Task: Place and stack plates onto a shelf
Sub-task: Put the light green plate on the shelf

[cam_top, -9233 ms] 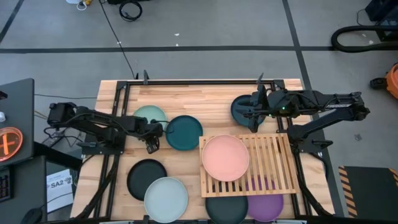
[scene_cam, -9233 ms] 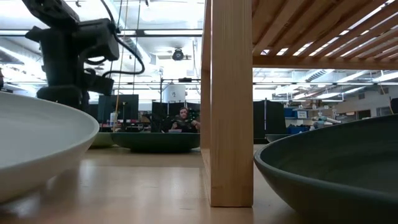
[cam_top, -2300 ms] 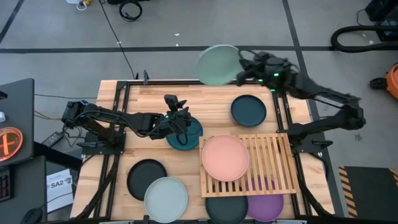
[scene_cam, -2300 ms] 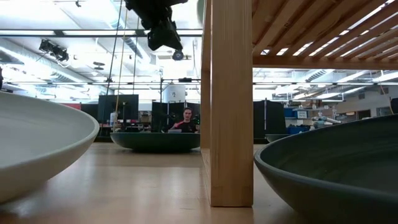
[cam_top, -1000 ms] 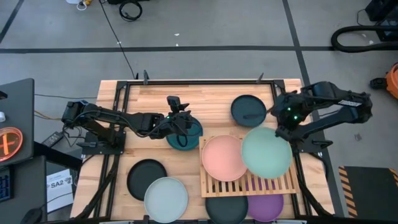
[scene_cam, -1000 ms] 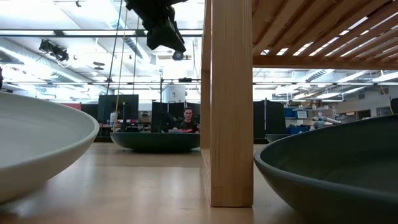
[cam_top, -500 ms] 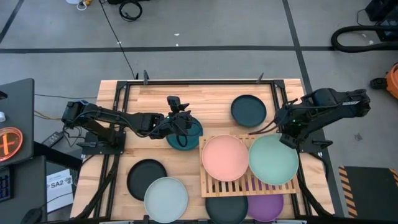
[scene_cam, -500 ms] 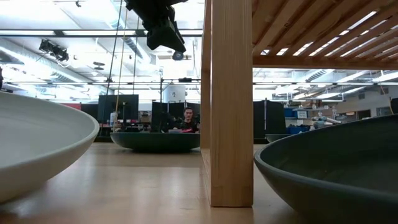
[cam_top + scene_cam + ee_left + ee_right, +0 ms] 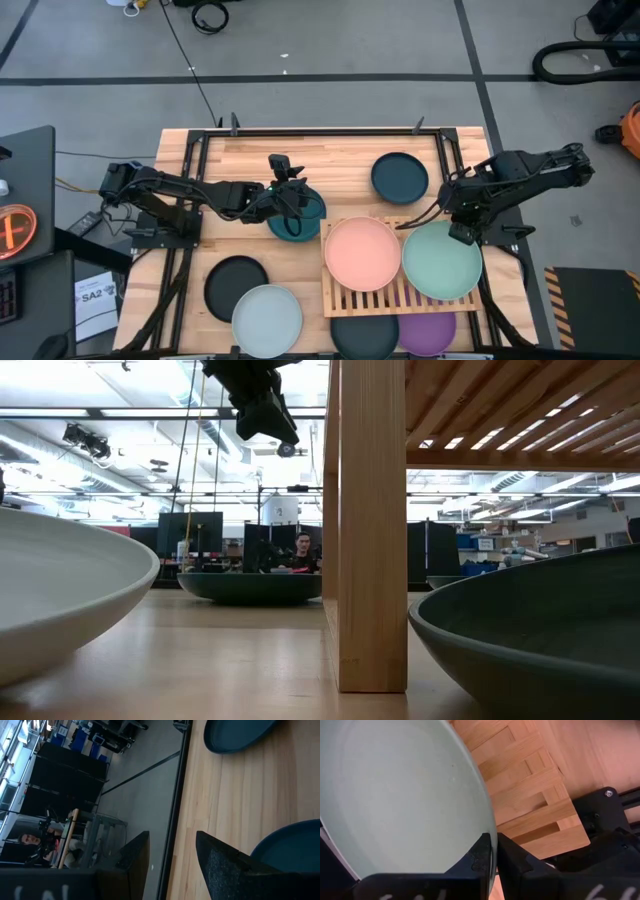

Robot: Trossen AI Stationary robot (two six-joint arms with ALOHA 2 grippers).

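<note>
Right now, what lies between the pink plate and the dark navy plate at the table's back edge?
Only bare table lies between the pink plate and the dark navy plate, in the high view.

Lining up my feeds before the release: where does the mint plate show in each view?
High view: mint plate lies on the shelf, right of the pink plate, its rim in the right gripper.
Low view: not visible.
Left wrist view: not visible.
Right wrist view: fills the left half of the picture, rim between the fingers.
Shared landmark: the shelf's slats.
</note>
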